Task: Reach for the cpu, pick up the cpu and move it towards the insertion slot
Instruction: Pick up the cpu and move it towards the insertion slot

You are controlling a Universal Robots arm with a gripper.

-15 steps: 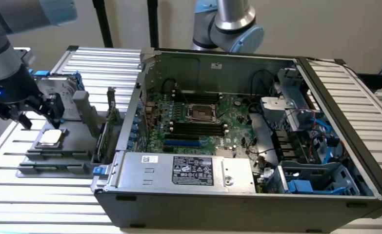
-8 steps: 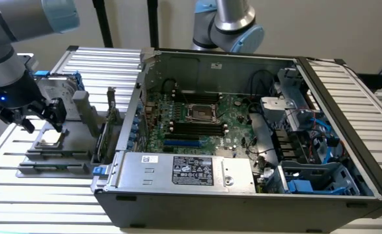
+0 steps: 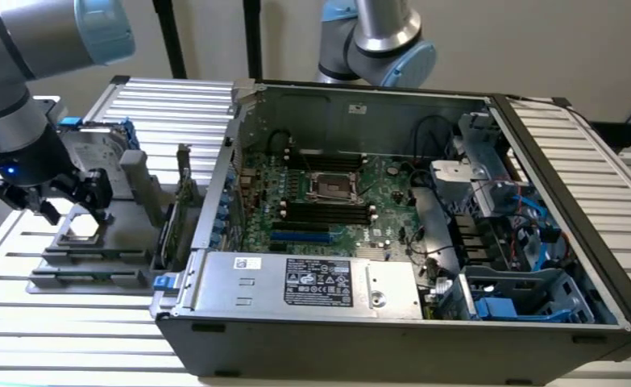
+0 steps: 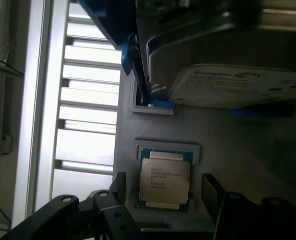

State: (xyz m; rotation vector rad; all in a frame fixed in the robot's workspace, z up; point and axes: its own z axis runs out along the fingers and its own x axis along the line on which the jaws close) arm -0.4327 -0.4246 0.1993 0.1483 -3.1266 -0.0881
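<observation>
We find the arm (image 3: 22, 40) entering at the exterior view's left, where its grey tube and pale blue joint cap lead down to a dark wrist (image 3: 19, 153) that carries a small blue light. Below the wrist, the gripper (image 3: 76, 211) points downward and hangs low on the exterior view's left side of the scene, tilted slightly from the vertical. In the wrist view we observe its two black fingers (image 4: 212, 192) standing well apart, parallel to each other, with a wide gap between the pads and neither pad pressed against anything.
</observation>
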